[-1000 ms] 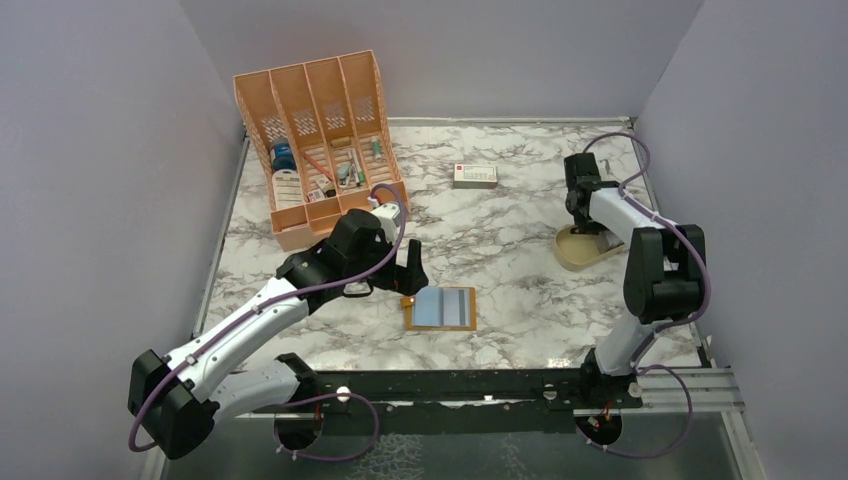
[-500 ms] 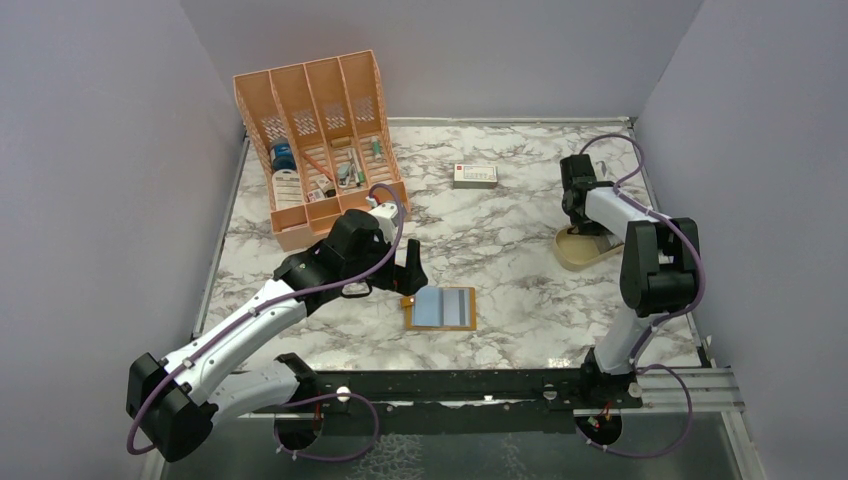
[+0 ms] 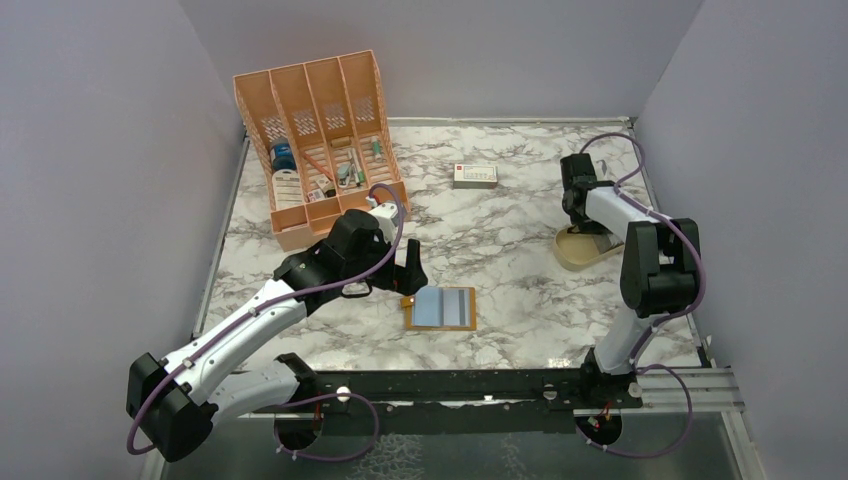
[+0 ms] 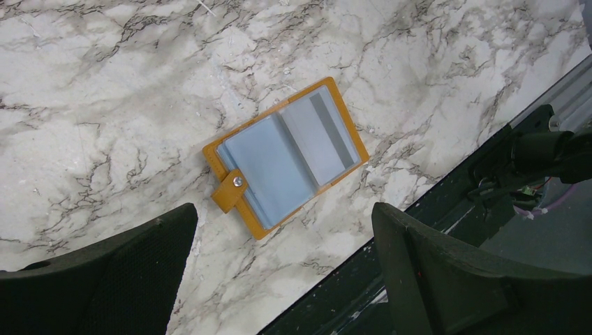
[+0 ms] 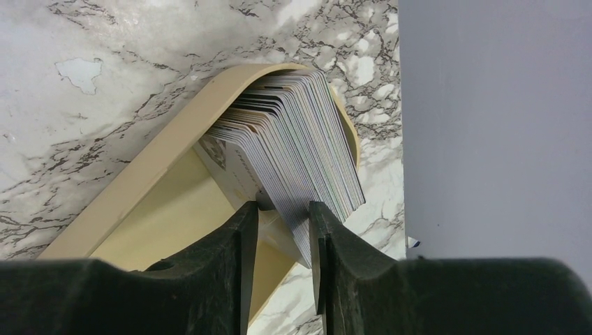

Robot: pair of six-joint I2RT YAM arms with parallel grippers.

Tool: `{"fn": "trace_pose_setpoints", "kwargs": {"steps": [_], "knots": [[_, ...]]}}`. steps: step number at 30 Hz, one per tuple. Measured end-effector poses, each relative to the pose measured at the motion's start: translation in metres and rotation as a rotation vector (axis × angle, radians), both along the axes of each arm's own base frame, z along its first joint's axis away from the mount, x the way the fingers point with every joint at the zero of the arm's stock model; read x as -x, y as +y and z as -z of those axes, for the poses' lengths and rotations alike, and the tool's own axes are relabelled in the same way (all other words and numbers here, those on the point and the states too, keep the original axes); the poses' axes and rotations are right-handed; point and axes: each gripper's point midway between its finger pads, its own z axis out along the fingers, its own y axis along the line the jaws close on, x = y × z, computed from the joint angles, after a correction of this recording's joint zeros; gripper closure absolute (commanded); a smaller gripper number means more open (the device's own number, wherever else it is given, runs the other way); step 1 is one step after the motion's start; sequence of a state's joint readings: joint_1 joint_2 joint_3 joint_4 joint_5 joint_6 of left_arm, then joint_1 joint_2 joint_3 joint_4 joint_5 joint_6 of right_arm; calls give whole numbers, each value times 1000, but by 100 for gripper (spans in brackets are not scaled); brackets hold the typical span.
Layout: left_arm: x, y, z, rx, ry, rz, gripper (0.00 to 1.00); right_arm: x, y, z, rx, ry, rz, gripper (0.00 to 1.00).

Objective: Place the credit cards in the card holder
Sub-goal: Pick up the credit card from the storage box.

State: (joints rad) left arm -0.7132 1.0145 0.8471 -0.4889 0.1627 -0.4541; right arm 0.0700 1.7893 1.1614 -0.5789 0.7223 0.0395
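Leaning in the dish [image 5: 139, 167], credit cards [image 5: 300, 139] between tips of right pincer [image 5: 283, 218]

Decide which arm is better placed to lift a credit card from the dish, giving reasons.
Right. The right hand sits at the tan dish, fingers straddling some credit cards. The left hand hangs open by the card holder, far from the dish.
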Motion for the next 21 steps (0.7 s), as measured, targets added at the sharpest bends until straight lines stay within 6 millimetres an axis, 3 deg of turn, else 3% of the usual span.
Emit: {"fn": "trace_pose_setpoints", "kwargs": {"steps": [15, 21], "knots": [[0, 0, 0, 0, 0, -2, 1, -4, 1, -13, -7, -43, -4, 74], [-1, 1, 0, 0, 0, -5, 1, -8, 6, -10, -36, -46, -25, 57]]}}
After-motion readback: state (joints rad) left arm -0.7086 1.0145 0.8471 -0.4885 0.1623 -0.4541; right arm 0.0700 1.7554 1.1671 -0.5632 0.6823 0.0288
